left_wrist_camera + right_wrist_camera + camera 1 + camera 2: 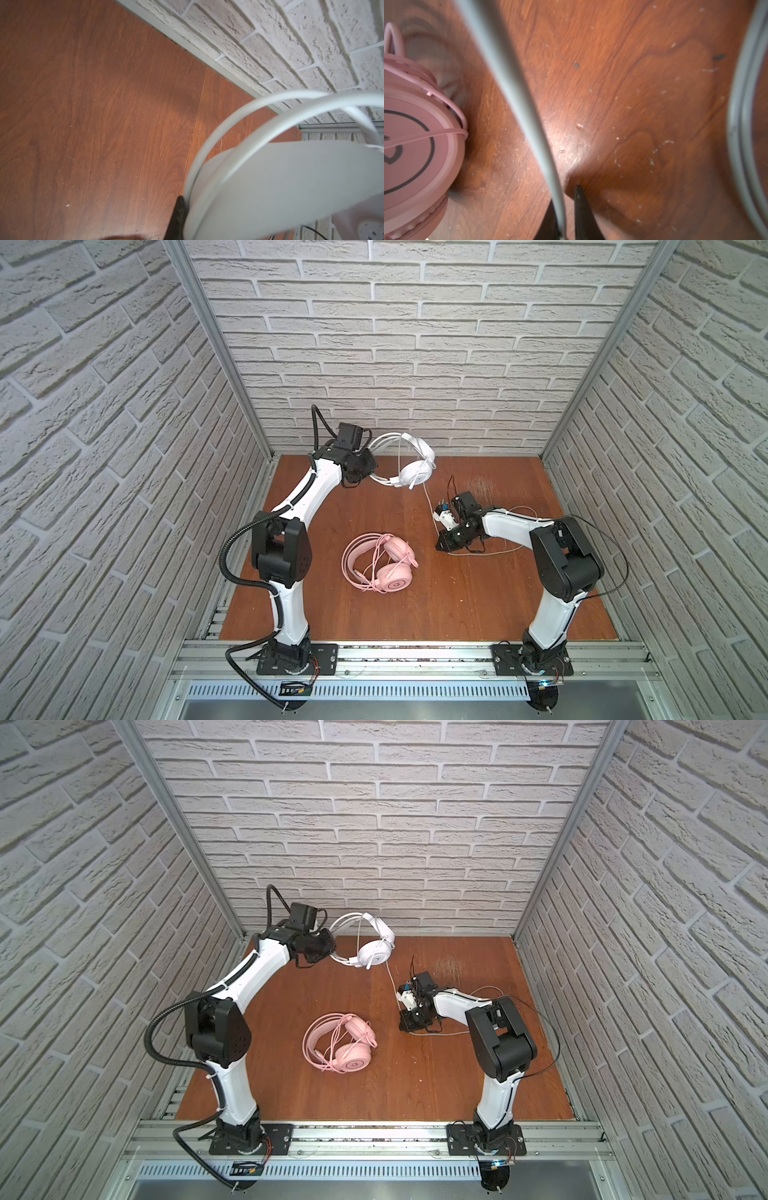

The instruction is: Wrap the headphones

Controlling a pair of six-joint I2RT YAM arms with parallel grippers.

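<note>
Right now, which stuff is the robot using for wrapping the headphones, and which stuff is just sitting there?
For the job:
- white headphones, held up by the left gripper
- their grey cord, running between the right gripper fingers

Just there:
- pink headphones, lying on the table with their cord looped over them
- wooden table
- brick walls

White headphones (409, 466) are hanging clear of the table just above the centre of both top views, headband arcs to the left, one round cup facing the viewer; their thin grey cord (429, 506) is trailing down and to the right. Pink headphones (380, 562) are lying flat below centre, cups side by side, pink cord (370, 568) looping over them.
</note>
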